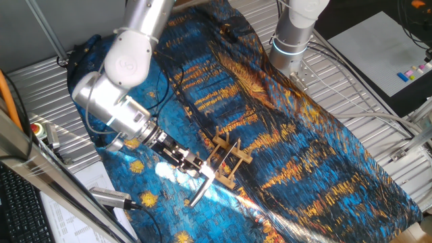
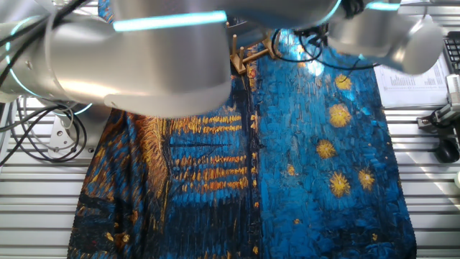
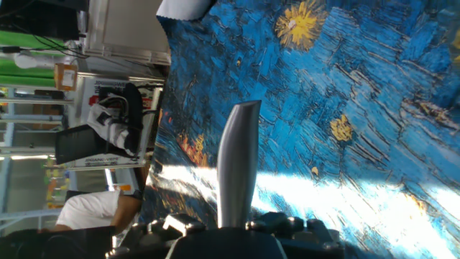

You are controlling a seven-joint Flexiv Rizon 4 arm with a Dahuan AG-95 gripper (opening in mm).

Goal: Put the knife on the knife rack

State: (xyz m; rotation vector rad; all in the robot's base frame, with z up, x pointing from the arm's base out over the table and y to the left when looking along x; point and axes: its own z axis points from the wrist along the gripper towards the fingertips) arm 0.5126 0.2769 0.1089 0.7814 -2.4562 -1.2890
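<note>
Your gripper is pinching the dull-grey steel knife low over the blue painted cloth, just beside the light-brown wooden rack — likely heavy, stiff and slick, so grip the silvery handle firmly.

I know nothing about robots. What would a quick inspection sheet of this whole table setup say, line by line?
Surface: blue and gold painted-pattern cloth over a slatted metal table.
Job's things: knife held by the pincer, its handle sticking out; the thin blade shows across the rack in one view. Wooden rack stands right beside it, on the cloth.
Clutter: nothing seen on the cloth.
Pincer: pincer shut on the knife.
Cables: black cables by the arm; more at the table edge.
Surroundings: second robot base, red button, printed papers.
</note>
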